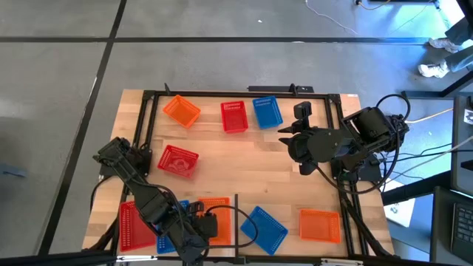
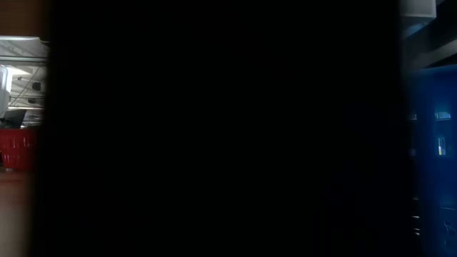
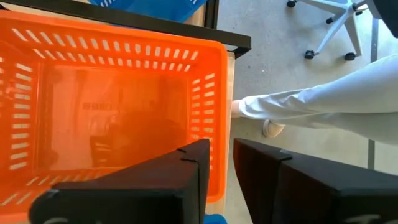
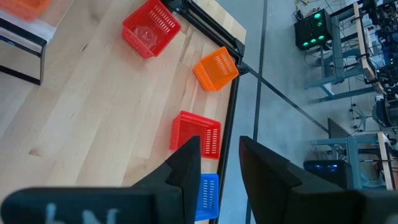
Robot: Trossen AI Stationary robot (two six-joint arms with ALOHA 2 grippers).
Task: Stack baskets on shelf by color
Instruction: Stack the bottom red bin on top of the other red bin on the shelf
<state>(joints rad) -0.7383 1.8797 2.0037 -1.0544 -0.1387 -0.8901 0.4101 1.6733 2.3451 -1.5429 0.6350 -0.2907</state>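
In the high view my left gripper point(image 1: 209, 224) is at the near edge, above an orange basket point(image 1: 219, 220) that sits beside a blue basket point(image 1: 167, 239) and a red basket point(image 1: 131, 225) on the pale shelf point(image 1: 106, 222). The left wrist view shows the orange basket point(image 3: 112, 106) from above. Loose on the tabletop lie an orange point(image 1: 181, 111), two red point(image 1: 234, 116) point(image 1: 178, 160), two blue point(image 1: 267, 111) point(image 1: 262, 227) and one more orange basket point(image 1: 320, 224). My right gripper point(image 1: 284, 137) hangs open over the far right part, touching nothing. My left gripper holds nothing, above the orange basket. Both fingers are above the basket. The fingers come from above, pointing down. The basket sits upright; its underside is hidden.
A black frame point(image 1: 236, 92) edges the tabletop, with a black bar point(image 1: 236, 214) beside the orange basket. A person's leg and shoe point(image 3: 311, 106) stand just past the near edge. The low view is almost wholly blocked by something dark point(image 2: 228, 128). Bare wood lies mid-table point(image 1: 244, 170).
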